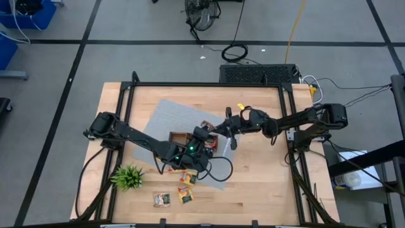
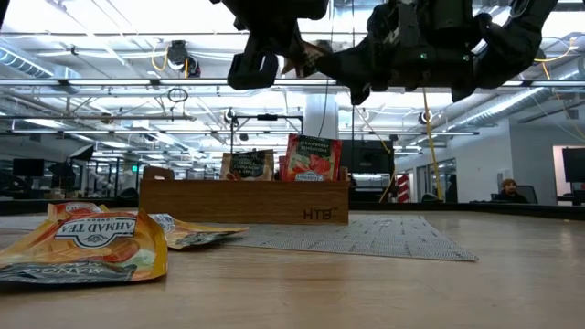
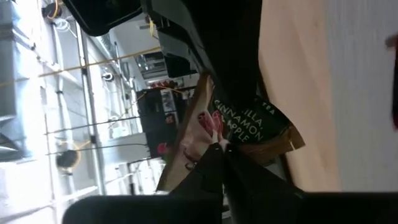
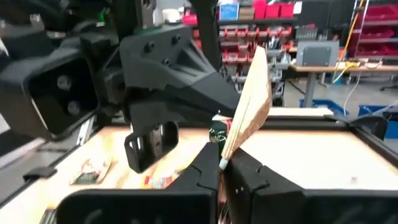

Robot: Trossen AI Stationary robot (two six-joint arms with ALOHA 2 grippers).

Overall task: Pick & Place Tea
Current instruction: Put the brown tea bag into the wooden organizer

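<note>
- High view: both arms meet over the wooden tray (image 1: 180,137), which sits on a grey mat (image 1: 168,117). Loose sachets (image 1: 185,196) lie on the table (image 1: 266,171) near a green plant (image 1: 128,177). The left gripper (image 1: 204,134) and right gripper (image 1: 231,126) hang close together above the tray's right end.
- Low view: an orange-yellow sachet (image 2: 87,245) lies nearest. Behind it the tray (image 2: 242,201) holds a dark sachet (image 2: 247,165) and a red sachet (image 2: 313,158), both upright.
- Left wrist view: the left fingers (image 3: 205,174) are pressed together on a dark held sachet (image 3: 245,124).
- Right wrist view: the right fingers (image 4: 249,174) are clamped on the same sachet's edge (image 4: 249,109).
</note>
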